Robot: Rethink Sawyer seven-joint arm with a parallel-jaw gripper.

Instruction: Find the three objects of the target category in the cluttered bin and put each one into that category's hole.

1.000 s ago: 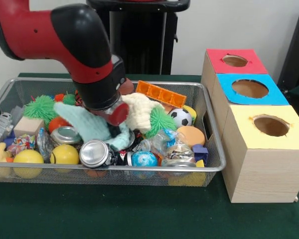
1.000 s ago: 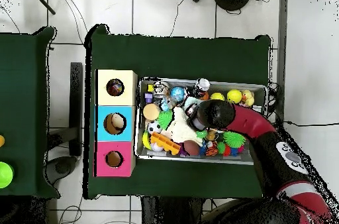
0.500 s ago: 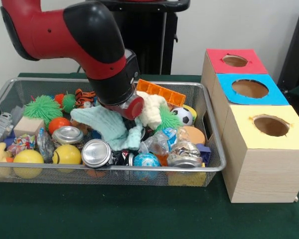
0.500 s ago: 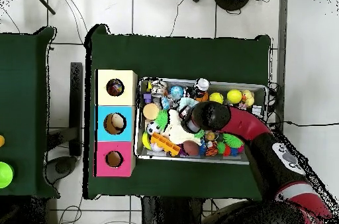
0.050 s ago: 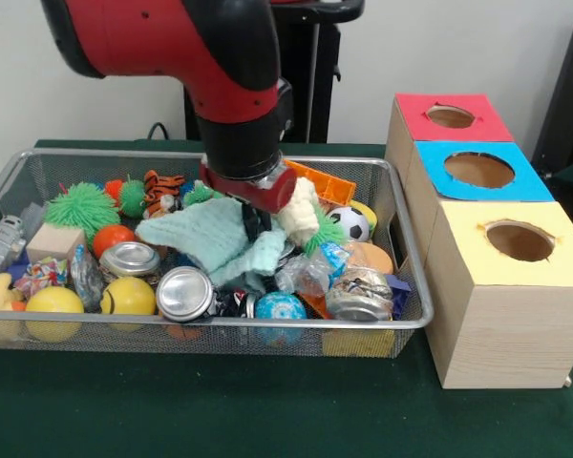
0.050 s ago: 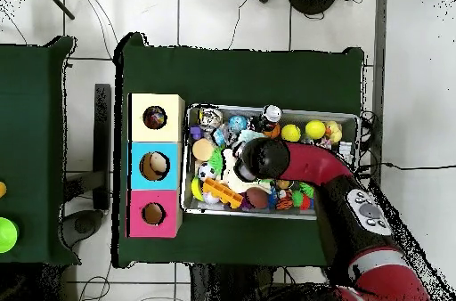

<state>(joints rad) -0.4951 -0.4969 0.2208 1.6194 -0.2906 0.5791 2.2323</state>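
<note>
A wire bin [image 5: 95,153] is heaped with toys, balls and cans. My gripper [image 5: 256,218] hangs low over the bin's middle, mostly hidden beneath the black wrist. A cream plush [image 5: 301,212] rests against its left side. A teal cloth [image 5: 210,240] is bunched up against its right. Whether either one is held does not show. In the overhead view the arm [image 6: 294,159] covers the gripper and the middle of the bin [image 6: 347,117]. Three boxes with holes stand beside the bin: red [image 5: 415,110], blue [image 5: 430,164] and yellow [image 5: 468,250].
Round the gripper lie silver cans [image 5: 183,293] [image 5: 129,258], a crushed can [image 5: 360,294], a soccer ball [image 5: 346,224], yellow balls [image 5: 126,296], a green spiky ball [image 5: 81,205], an orange studded plate [image 5: 325,181] and a blue globe ball [image 5: 279,307]. Something shows inside the yellow [image 6: 169,106] and blue [image 6: 171,166] boxes' holes.
The arm has swung toward the boxes and risen a little. The cream plush has shifted the same way beside it, and the teal cloth has shifted that way too.
</note>
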